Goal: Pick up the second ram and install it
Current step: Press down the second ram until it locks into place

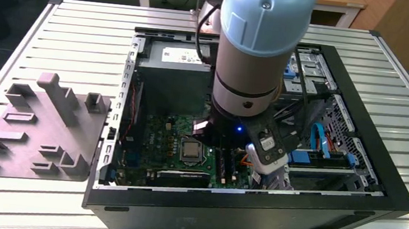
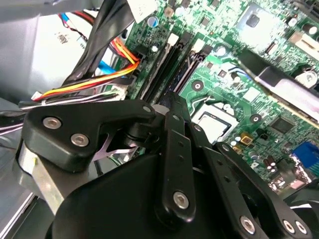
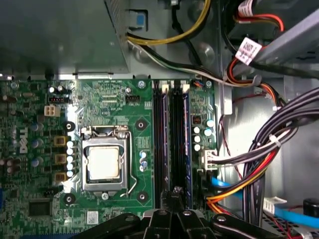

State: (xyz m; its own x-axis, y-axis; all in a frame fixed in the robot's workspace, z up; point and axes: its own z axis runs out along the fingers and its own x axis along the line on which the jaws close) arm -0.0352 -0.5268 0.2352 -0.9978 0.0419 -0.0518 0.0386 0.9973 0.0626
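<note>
The hand (image 3: 174,199) hangs inside the open computer case (image 1: 143,210) on the desk (image 1: 84,35), low over the memory slots (image 3: 172,139) beside the processor socket (image 3: 104,164) on the green motherboard (image 3: 134,109). Its black fingers (image 2: 174,107) sit close together (whether they pinch anything I cannot tell). The second ram (image 3: 186,144), dark with a bluish edge, stands in the slot just ahead of the fingertips.

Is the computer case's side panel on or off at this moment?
Off. In the exterior view the computer case lies open-side up on the slatted table, with the motherboard exposed and the arm reaching inside.
</note>
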